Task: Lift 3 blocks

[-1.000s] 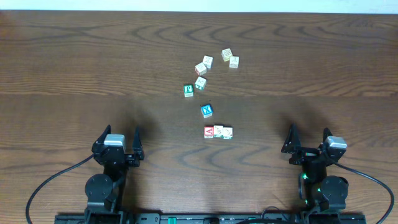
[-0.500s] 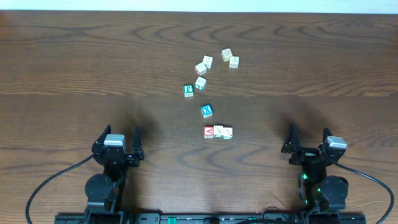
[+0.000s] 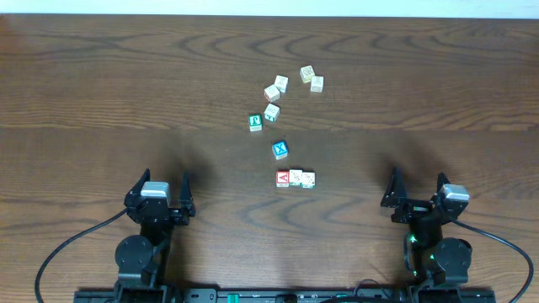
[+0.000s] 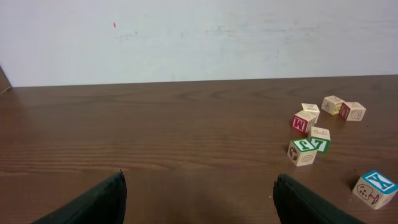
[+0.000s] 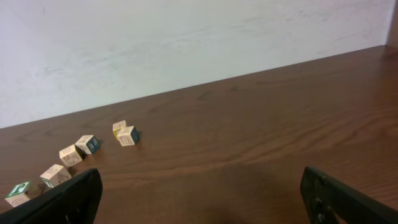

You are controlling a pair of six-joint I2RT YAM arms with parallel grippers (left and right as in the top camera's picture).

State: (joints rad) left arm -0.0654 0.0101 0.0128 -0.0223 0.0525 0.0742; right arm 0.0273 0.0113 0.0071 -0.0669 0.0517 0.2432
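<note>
Three blocks sit side by side in a short row near the table's middle: a red one with a white "A" (image 3: 283, 178), a pale one (image 3: 296, 178) and another pale one with teal marks (image 3: 308, 178). My left gripper (image 3: 162, 181) stands open near the front edge, well to their left, with nothing between its fingers (image 4: 93, 202). Open wider and empty, my right gripper (image 3: 418, 181) is at the front right. Neither wrist view shows the row; the left gripper (image 4: 200, 176) and right gripper (image 5: 200, 171) frame bare wood.
A blue "X" cube (image 3: 280, 150) (image 4: 375, 188) lies just behind the row. Farther back are a green-faced cube (image 3: 255, 122) (image 4: 305, 151) and several loose pale cubes (image 3: 307, 74), one with a red "M" face (image 4: 303, 122). A white wall (image 4: 199, 37) lies beyond the far edge.
</note>
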